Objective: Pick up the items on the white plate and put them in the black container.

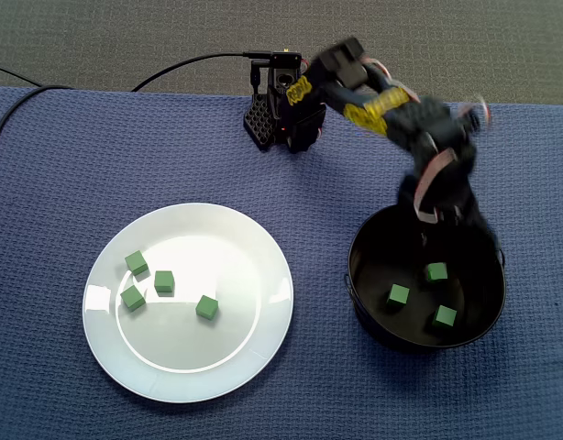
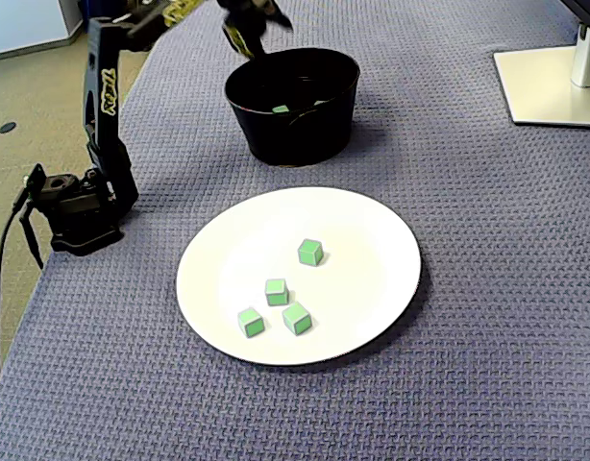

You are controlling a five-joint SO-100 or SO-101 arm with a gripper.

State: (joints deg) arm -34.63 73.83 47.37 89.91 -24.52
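A white plate (image 1: 188, 376) (image 2: 372, 230) lies on the blue cloth and carries several small green cubes, among them one (image 1: 206, 307) (image 2: 310, 252) set apart from the rest. The black container (image 1: 369, 298) (image 2: 295, 134) stands beside the plate; the top-down fixed view shows three green cubes in it, one (image 1: 436, 271) nearest the arm. My gripper (image 1: 444, 220) (image 2: 264, 34) hovers over the container's far rim, blurred and partly cut off at the frame edge. Its jaws look spread and I see nothing between them.
The arm's base (image 1: 280, 115) (image 2: 76, 206) is clamped at the cloth's edge with a black cable (image 1: 190, 62) running off it. A white monitor foot (image 2: 550, 82) stands at the far right. Grey carpet lies beyond the cloth.
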